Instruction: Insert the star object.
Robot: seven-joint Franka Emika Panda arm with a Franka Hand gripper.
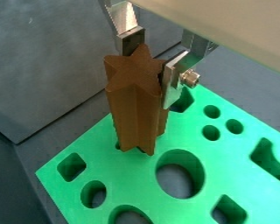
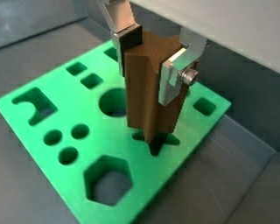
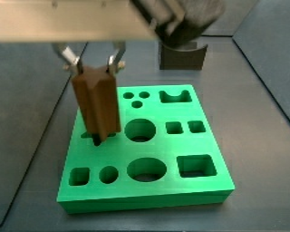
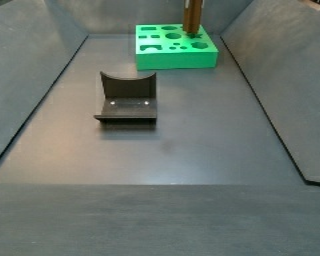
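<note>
The star object [image 3: 98,107] is held upright at the left edge of the green board [image 3: 159,177], with its lower tip just above the star-shaped hole [image 2: 156,140]. It is clamped near its top by the gripper [image 1: 152,59], whose silver fingers [image 1: 175,79] are closed against its ridged sides. The task is judged partly advanced: alignment is still under way, and the whole prism stands above the board, so pushing down and release remain. How high the tip sits cannot be made out. In a side view the gripper is cut off above the prism [image 4: 192,17]. The dark grey block [image 4: 127,98] rests on the table [image 4: 190,140], well apart from the board.
</note>
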